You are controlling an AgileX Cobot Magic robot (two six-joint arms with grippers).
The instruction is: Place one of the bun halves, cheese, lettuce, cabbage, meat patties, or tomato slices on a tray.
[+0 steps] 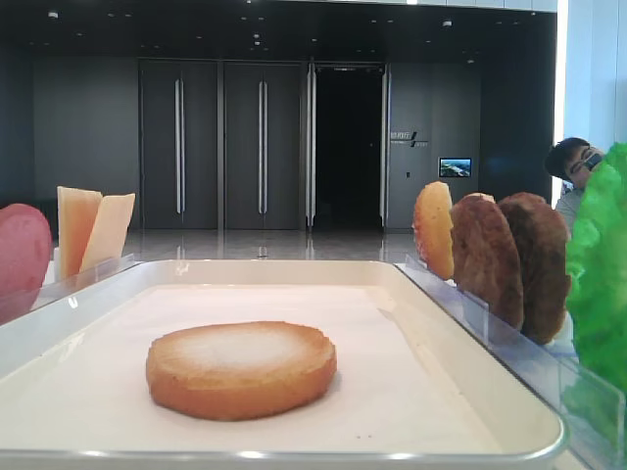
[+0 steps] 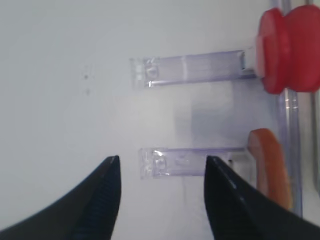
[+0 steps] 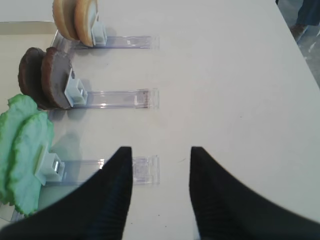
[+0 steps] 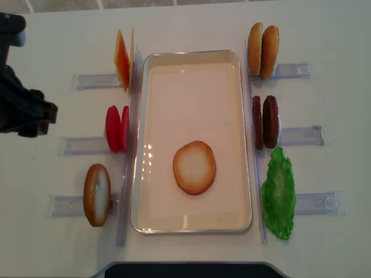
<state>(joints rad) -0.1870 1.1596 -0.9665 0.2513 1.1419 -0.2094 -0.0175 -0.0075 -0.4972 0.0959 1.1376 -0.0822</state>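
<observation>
A golden-brown bun half (image 4: 194, 167) with a pale toasted face lies flat on the white tray (image 4: 191, 58); left end effector (image 2: 162, 165) and right end effector (image 3: 161, 152) are both spread, empty

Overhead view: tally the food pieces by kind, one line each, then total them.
Bun halves: 4 (1 lying on the tray, 3 standing in holders)
Cheese slices: 2
Tomato slices: 2
Meat patties: 2
Lettuce leaves: 2, per the right wrist view
Total: 12
</observation>
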